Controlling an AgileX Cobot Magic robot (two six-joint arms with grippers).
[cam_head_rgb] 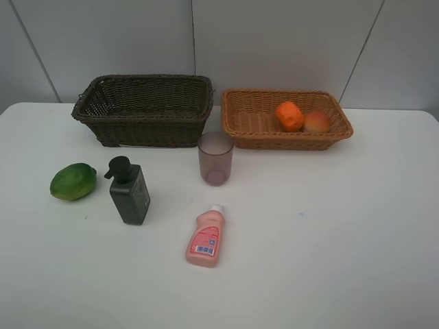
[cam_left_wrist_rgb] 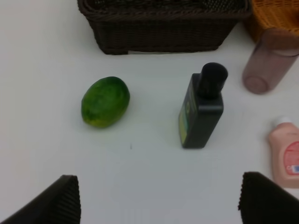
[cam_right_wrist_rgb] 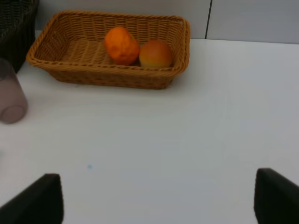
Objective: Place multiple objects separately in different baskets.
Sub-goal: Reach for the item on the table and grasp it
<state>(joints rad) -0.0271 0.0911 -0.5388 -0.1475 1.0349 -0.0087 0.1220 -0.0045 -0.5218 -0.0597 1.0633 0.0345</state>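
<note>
The dark brown basket (cam_head_rgb: 144,129) stands empty at the back left. The tan basket (cam_head_rgb: 247,122) at the back right holds the orange (cam_head_rgb: 290,116) and the peach (cam_head_rgb: 316,122). On the table in front lie the green fruit (cam_head_rgb: 73,181), the upright dark pump bottle (cam_head_rgb: 129,192), the mauve cup (cam_head_rgb: 215,158) and the pink bottle (cam_head_rgb: 205,238) on its side. My left gripper (cam_left_wrist_rgb: 161,205) is open and empty, short of the green fruit (cam_left_wrist_rgb: 105,101) and pump bottle (cam_left_wrist_rgb: 202,112). My right gripper (cam_right_wrist_rgb: 159,200) is open and empty, well short of the tan basket (cam_right_wrist_rgb: 112,77).
The white table (cam_head_rgb: 343,226) runs to a grey panelled wall (cam_head_rgb: 274,41) right behind the baskets. Neither arm shows in the exterior view. The two baskets stand close side by side, with the cup just in front of the gap between them.
</note>
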